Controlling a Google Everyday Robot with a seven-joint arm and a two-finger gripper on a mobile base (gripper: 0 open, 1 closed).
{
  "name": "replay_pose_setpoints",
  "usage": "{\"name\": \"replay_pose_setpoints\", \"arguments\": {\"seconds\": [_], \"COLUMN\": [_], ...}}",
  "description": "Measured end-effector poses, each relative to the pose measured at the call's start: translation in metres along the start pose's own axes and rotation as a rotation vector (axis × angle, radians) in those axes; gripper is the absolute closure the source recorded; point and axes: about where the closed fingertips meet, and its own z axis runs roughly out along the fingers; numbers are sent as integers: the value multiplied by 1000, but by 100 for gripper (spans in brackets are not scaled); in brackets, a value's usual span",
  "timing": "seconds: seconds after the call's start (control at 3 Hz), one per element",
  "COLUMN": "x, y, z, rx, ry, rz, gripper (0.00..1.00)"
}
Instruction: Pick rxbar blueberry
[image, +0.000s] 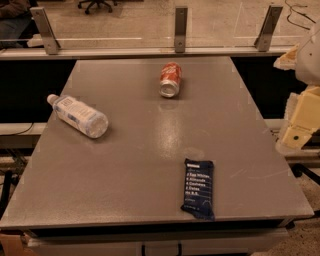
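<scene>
Camera view: hand (299, 125) cropped, right edge.

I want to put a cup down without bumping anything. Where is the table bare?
The widest bare patch is the near-left table, bordered by the bottle behind and the rxbar blueberry to its right. The middle, between the red can and the bar, is also free. The gripper hangs beyond the right edge, crowding that side.

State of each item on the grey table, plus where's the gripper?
Dark navy flat rectangular rxbar blueberry wrapper: lying flat near front edge, untouched.
Red soda can: on its side, far centre.
Clear plastic bottle: on its side, left.
Gripper: off right edge of grey table, away from all three.
</scene>
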Motion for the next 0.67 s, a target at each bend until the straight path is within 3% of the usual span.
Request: {"name": "replay_pose_setpoints", "arguments": {"seconds": [0.33, 0.67], "x": [0, -1], "y": [0, 11], "z": [0, 17], "rx": [2, -13], "ry": [-1, 10], "rz": [1, 40], "gripper": [0, 0]}}
